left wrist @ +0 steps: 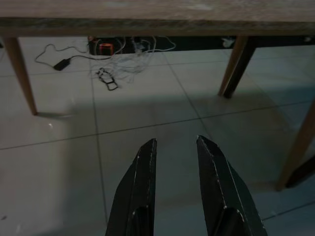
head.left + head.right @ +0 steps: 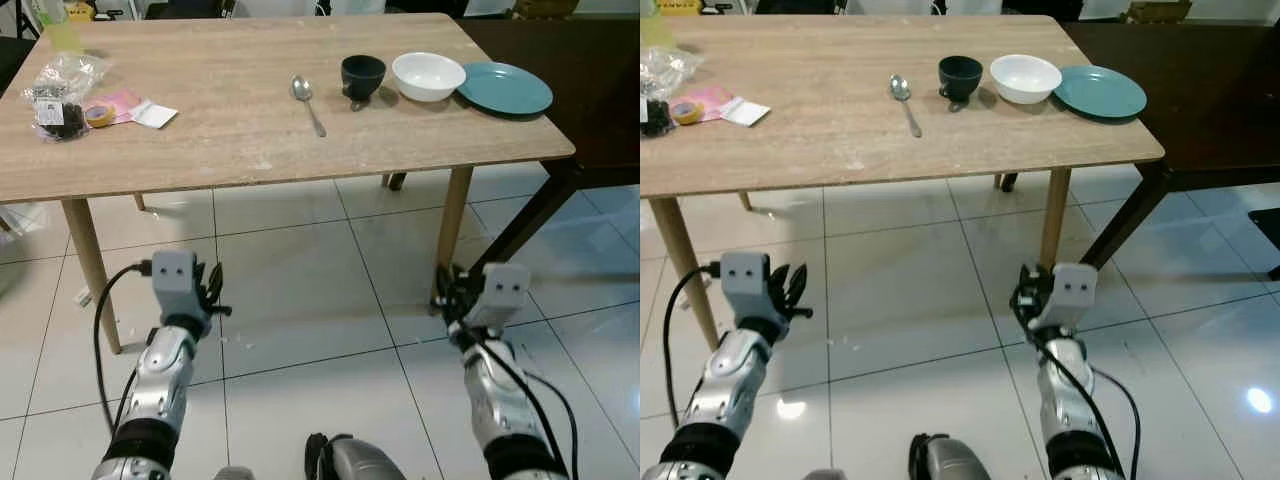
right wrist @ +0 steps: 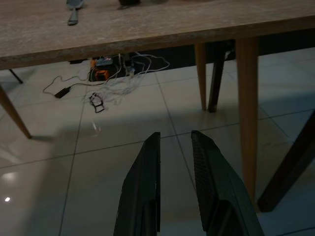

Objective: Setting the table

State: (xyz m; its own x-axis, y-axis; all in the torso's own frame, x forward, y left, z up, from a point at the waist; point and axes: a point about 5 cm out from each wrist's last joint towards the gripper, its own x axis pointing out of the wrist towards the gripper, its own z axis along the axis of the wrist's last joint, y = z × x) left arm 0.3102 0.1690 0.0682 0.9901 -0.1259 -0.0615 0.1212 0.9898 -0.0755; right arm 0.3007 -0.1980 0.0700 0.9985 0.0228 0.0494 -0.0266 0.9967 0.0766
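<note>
A light wooden table (image 2: 230, 130) stands ahead of me. Along its far right part lie a metal spoon (image 2: 307, 100), a dark cup (image 2: 362, 77), a white bowl (image 2: 428, 76) and a teal plate (image 2: 505, 88), side by side. Both arms are held low over the tiled floor, short of the table's front edge. My left gripper (image 2: 210, 285) points under the table, its fingers (image 1: 142, 172) a little apart with nothing between them. My right gripper (image 2: 447, 290) sits near the front right table leg (image 2: 452, 225), its fingers (image 3: 209, 167) also slightly apart and empty.
At the table's left end lie a clear plastic bag (image 2: 62, 95), a tape roll (image 2: 99, 114), a pink sheet (image 2: 122, 101) and a white slip (image 2: 153, 114). A dark table (image 2: 590, 90) adjoins on the right. Cables (image 1: 123, 49) lie on the floor under the table.
</note>
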